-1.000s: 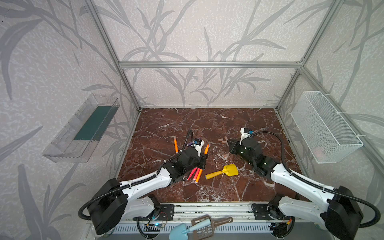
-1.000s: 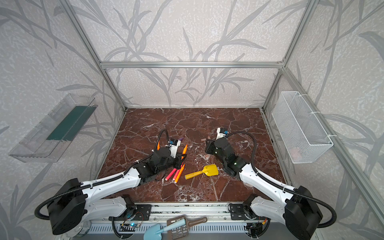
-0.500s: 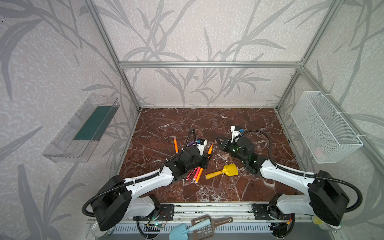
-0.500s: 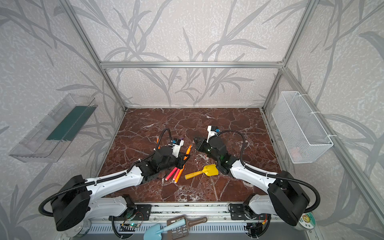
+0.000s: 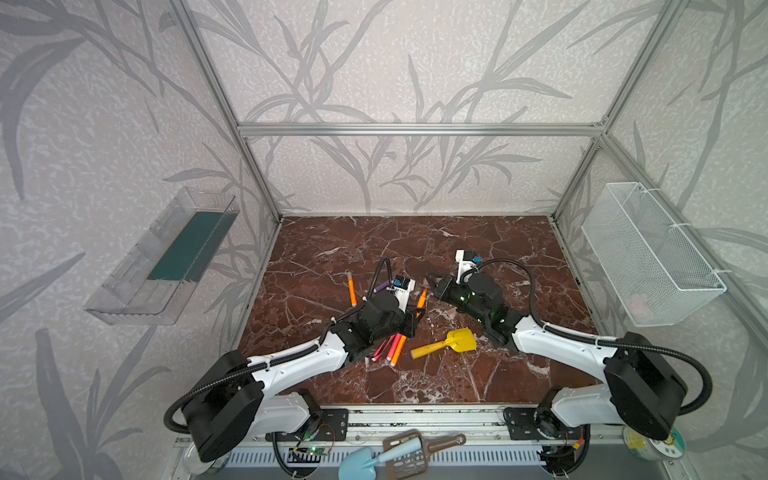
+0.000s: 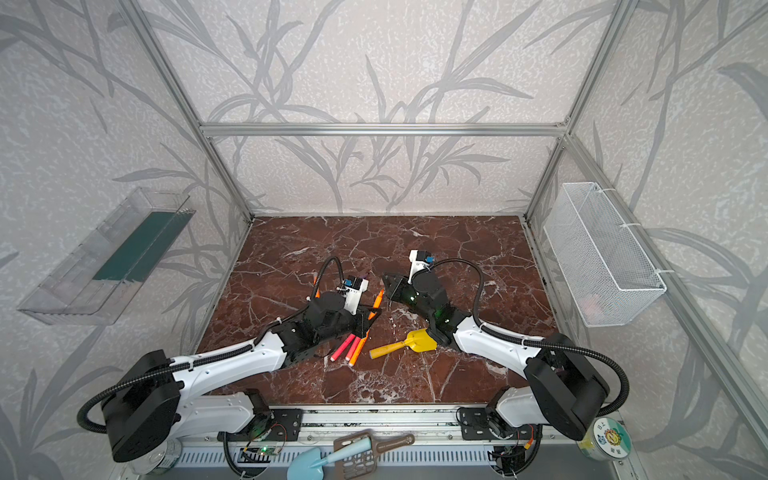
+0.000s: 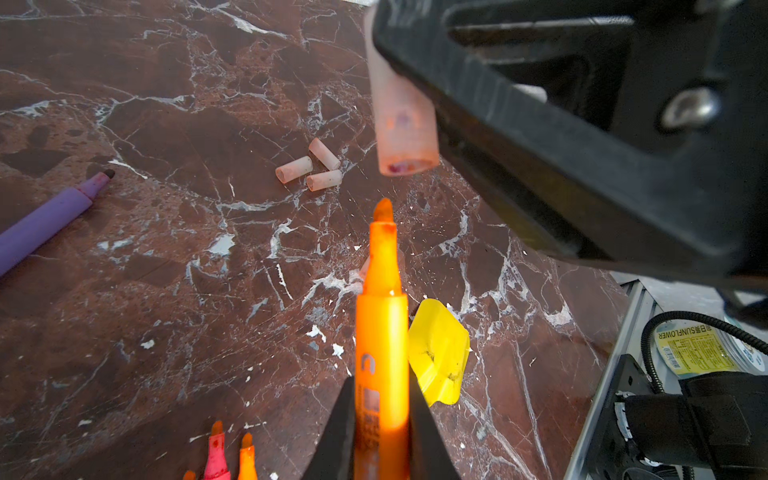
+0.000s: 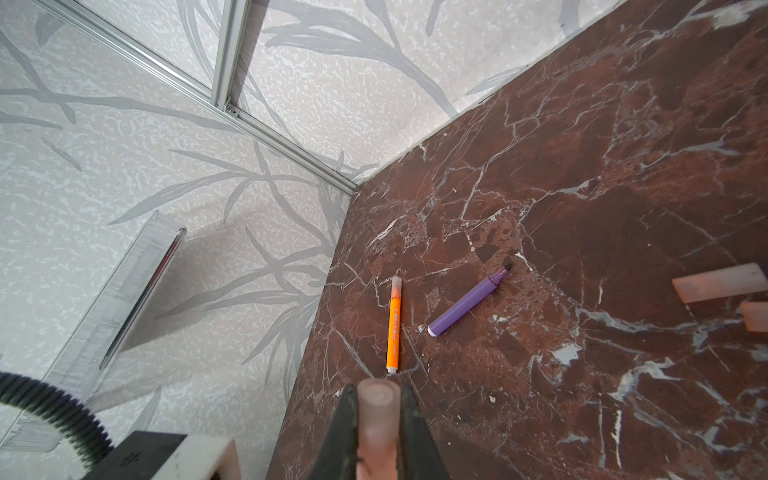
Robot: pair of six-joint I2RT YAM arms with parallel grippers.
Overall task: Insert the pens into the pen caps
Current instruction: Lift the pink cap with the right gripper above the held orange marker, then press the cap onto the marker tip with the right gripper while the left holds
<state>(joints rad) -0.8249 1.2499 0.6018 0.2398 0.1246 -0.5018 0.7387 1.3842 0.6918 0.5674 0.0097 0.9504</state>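
My left gripper (image 7: 380,386) is shut on an orange pen (image 7: 380,332), whose bare tip points at a pale pink pen cap (image 7: 401,120). My right gripper (image 8: 377,395) is shut on that cap (image 8: 376,415). A small gap separates tip and cap mouth. In both top views the two grippers (image 5: 417,313) (image 5: 432,282) meet near the table's middle. Three loose caps (image 7: 309,166) lie together beyond. A purple pen (image 8: 467,303) and another orange pen (image 8: 394,328) lie at the left. More pens (image 5: 390,345) lie under my left arm.
A yellow toy shovel (image 5: 446,343) lies just right of the pen pile, below my right wrist. A white wire basket (image 5: 648,253) hangs on the right wall and a clear tray (image 5: 166,257) on the left wall. A blue scoop (image 5: 374,457) rests on the front rail.
My right gripper has swung left with the cap until it faces the pen tip. My left gripper has shifted slightly right with the orange pen.
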